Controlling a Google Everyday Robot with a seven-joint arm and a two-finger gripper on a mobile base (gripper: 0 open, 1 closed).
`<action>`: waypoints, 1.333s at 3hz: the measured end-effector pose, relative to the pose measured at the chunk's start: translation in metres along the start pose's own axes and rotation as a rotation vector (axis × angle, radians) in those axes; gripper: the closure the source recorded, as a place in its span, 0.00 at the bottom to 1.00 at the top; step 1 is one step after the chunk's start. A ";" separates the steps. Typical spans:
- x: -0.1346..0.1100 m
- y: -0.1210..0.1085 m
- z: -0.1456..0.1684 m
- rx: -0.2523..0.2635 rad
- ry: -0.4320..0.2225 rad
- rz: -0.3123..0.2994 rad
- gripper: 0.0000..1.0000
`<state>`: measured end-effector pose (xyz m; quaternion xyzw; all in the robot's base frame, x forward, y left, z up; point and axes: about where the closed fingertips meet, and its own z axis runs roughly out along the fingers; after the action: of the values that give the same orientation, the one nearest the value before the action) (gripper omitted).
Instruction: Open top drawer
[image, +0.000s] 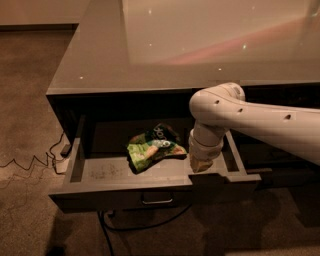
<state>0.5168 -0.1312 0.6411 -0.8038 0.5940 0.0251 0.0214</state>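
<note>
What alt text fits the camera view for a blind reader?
The top drawer of a grey cabinet stands open, a green snack bag lying in its tray. The white arm reaches in from the picture's right, its gripper at the drawer's front edge beside the bag.

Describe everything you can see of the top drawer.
The top drawer is wide and dark grey, with a matt painted look, and stands well out from under the counter top. Its flat front faces the camera, with a small metal handle at centre. Inside is a shallow grey tray with low side walls. A crumpled green snack bag lies near the middle. The gripper reaches down inside, right of the bag, by the front wall; whether it touches cannot be told.
</note>
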 end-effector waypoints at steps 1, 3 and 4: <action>-0.004 0.020 -0.007 -0.003 0.019 -0.007 1.00; -0.008 0.036 0.003 -0.038 0.030 -0.010 1.00; -0.012 0.059 0.007 -0.077 0.050 -0.010 1.00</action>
<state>0.4569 -0.1368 0.6350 -0.8073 0.5891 0.0276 -0.0242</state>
